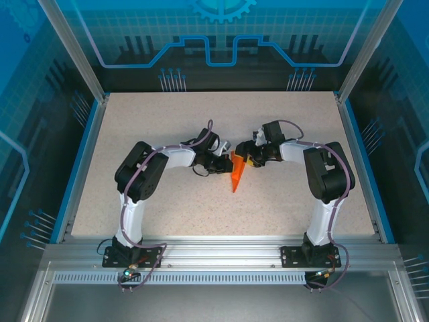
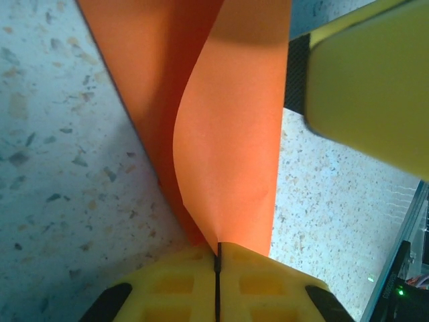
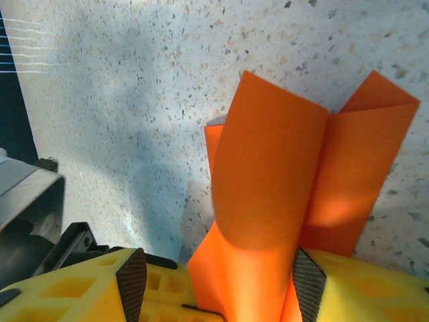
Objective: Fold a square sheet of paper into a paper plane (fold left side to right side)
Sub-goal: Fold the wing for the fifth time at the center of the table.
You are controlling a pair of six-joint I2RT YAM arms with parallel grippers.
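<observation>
The orange paper (image 1: 236, 173) lies mid-table, folded into a narrow wedge that points toward the near edge. My left gripper (image 1: 226, 163) meets it from the left. In the left wrist view its yellow fingers are shut (image 2: 218, 251) on a corner of a raised, curling flap of the paper (image 2: 228, 147). My right gripper (image 1: 247, 161) comes in from the right. In the right wrist view its jaws (image 3: 218, 288) stand open. The paper (image 3: 275, 188) rises between the dark pads (image 3: 132, 282), close to the right-hand one and well clear of the left-hand one.
The speckled table (image 1: 167, 121) is bounded by blue rails (image 1: 79, 161) on both sides and an aluminium frame (image 1: 214, 251) at the near edge. A yellow finger of the right gripper (image 2: 369, 80) looms close in the left wrist view.
</observation>
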